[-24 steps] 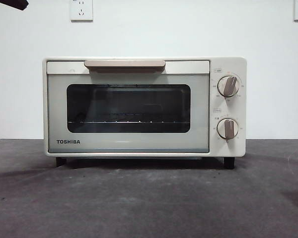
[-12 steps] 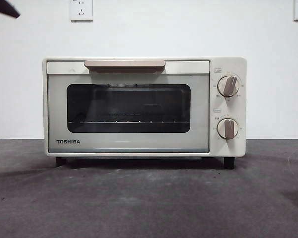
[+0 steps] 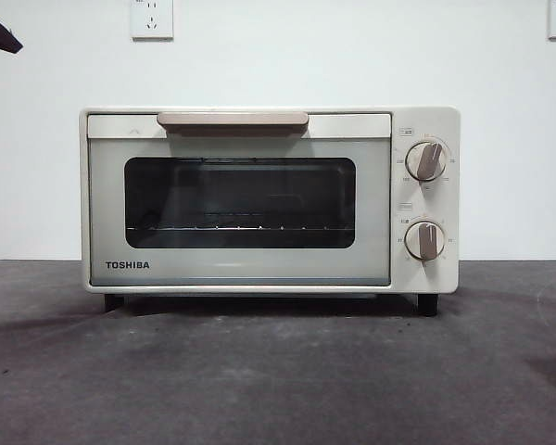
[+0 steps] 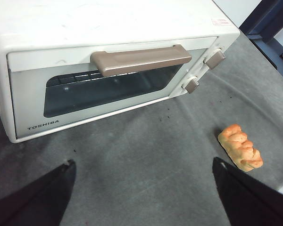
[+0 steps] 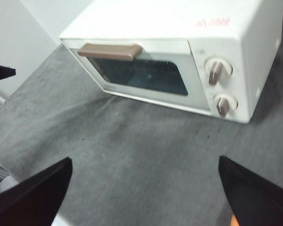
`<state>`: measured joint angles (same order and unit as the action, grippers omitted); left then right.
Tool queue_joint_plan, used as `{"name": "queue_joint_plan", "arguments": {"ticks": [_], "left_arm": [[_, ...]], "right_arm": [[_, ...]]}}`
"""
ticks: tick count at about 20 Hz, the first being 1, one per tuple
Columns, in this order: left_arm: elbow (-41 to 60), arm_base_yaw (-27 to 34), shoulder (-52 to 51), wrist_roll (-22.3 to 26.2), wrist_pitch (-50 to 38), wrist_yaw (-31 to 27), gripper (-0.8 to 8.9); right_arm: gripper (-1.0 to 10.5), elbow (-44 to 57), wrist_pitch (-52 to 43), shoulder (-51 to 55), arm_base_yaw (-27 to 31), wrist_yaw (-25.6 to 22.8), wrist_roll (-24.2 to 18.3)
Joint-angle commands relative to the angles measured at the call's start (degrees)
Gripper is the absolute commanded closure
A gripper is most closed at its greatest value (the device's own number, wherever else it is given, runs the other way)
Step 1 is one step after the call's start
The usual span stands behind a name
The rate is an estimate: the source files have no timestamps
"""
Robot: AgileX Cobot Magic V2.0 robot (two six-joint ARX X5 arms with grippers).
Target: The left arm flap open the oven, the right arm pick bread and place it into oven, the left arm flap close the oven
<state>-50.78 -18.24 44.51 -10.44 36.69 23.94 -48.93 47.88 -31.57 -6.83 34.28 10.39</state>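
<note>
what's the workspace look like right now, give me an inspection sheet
surface: dark grey mat, a few specks.
oven: door shut, handle at top, nothing seen on the rack.
bread: on the mat, in front of the oven, off its knob side.
clutter: nothing seen.
left gripper: open, empty, above the mat facing the oven.
right gripper: open, empty, above the mat.
cables: nothing seen.
surroundings: white wall, two sockets.

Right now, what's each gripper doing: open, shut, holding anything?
Left gripper: open, holding nothing, facing the shut oven, bread beside it.
Right gripper: open, holding nothing, apart from the oven.
</note>
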Motion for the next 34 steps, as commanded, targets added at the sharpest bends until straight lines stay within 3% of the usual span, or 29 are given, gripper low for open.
{"name": "queue_joint_plan", "arguments": {"ticks": [1, 11, 21, 31, 34], "left_arm": [[-1.11, -0.22, 0.42, 0.57, -0.68, 0.11, 3.45], [-1.11, -0.81, 0.42, 1.44, -0.74, 0.11, 3.45], [-1.11, -1.29, 0.42, 3.37, -0.70, 0.04, 3.45], [-1.11, -1.29, 0.42, 3.80, -0.70, -0.15, 3.46], [-1.11, -1.29, 0.42, 3.78, -0.70, -0.15, 3.46]], "right_arm": [[4.5, -0.83, 2.01, -2.34, -0.22, -1.49, 2.27], [4.5, -0.42, 12.68, -15.69, -0.55, -13.31, -1.05], [4.5, 2.23, 7.32, -36.33, -8.41, -23.85, 1.18], [4.8, 2.23, 3.37, -48.78, -9.18, -26.58, 1.33], [5.9, 2.23, 2.58, -50.93, -9.18, -27.26, 1.25]]}}
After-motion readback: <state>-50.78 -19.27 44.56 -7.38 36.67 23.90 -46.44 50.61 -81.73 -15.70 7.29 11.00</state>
